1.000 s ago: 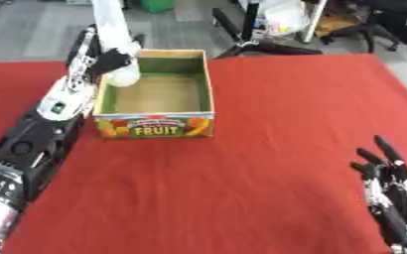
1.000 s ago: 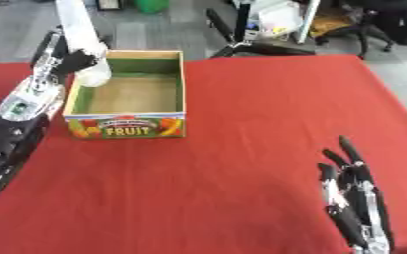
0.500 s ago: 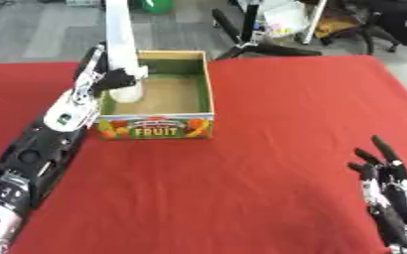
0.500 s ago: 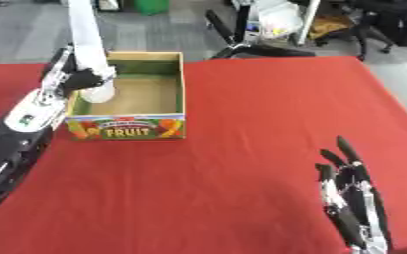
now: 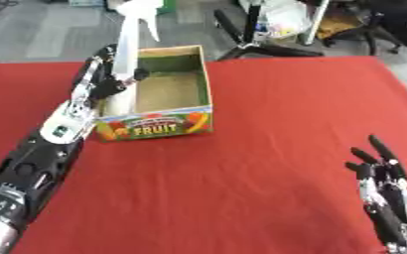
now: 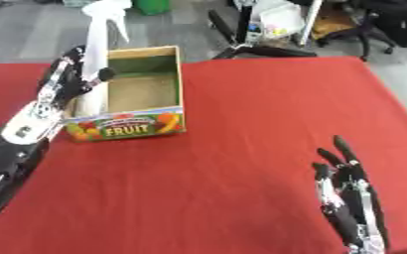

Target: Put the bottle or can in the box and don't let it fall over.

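In the left eye view, the white spray bottle (image 5: 127, 54) stands upright at about ten o'clock, its base down inside the left side of the fruit box (image 5: 159, 131) on the red bench (image 5: 268, 114). Tall and narrow with a trigger head, it probably is light, smooth plastic and top-heavy, so a low hold on the body suits best. The left hand (image 5: 102, 84) is opening its fingers to release that body. In the right eye view, the left arm stretches from seven o'clock up to the bottle, while the right hand (image 6: 350, 198) rests at five o'clock, fingers straight and spread, holding nothing.
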Action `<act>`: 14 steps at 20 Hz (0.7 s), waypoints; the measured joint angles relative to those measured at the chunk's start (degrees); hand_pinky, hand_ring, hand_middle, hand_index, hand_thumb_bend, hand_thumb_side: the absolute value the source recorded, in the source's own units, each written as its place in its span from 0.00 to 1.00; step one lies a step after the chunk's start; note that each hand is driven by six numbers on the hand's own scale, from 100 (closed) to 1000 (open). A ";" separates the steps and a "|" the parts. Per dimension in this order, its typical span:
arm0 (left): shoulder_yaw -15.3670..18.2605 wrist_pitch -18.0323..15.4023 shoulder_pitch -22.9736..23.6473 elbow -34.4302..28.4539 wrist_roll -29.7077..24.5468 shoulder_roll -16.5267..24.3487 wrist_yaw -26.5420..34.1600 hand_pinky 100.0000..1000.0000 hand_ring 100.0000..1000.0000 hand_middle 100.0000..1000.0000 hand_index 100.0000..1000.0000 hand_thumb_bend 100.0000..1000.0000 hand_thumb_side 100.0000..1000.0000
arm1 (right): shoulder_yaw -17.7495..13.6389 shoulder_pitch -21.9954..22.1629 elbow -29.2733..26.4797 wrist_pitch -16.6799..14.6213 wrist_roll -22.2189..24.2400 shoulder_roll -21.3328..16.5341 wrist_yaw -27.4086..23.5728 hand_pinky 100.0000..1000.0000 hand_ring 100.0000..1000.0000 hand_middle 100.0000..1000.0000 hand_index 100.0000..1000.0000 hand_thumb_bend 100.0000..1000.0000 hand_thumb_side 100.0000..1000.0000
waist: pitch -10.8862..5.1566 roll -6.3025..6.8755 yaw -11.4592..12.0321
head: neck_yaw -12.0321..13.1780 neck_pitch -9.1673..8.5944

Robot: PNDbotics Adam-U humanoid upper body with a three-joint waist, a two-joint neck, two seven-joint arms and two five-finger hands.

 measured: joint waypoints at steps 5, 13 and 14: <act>0.16 -0.43 1.26 -1.63 0.09 0.33 0.03 0.77 0.63 0.77 0.84 1.00 0.49 | -0.02 0.26 0.00 0.02 -0.02 0.00 0.00 0.77 0.88 1.00 0.94 0.00 0.41 | -0.01 -0.15 0.34 | -0.29 0.00; 0.51 0.58 2.80 -6.91 1.23 0.81 2.34 0.76 0.63 0.76 0.83 1.00 0.55 | -0.02 0.29 0.00 0.13 -0.13 0.00 0.00 0.77 0.88 1.00 0.94 0.00 0.41 | -0.01 -0.32 0.66 | -0.75 -0.01; 0.51 0.63 2.80 -7.96 1.38 0.93 3.06 0.76 0.63 0.76 0.83 1.00 0.55 | -0.02 0.29 0.00 0.13 -0.13 0.00 0.01 0.77 0.88 1.00 0.94 0.00 0.41 | -0.01 -0.31 0.67 | -0.76 -0.01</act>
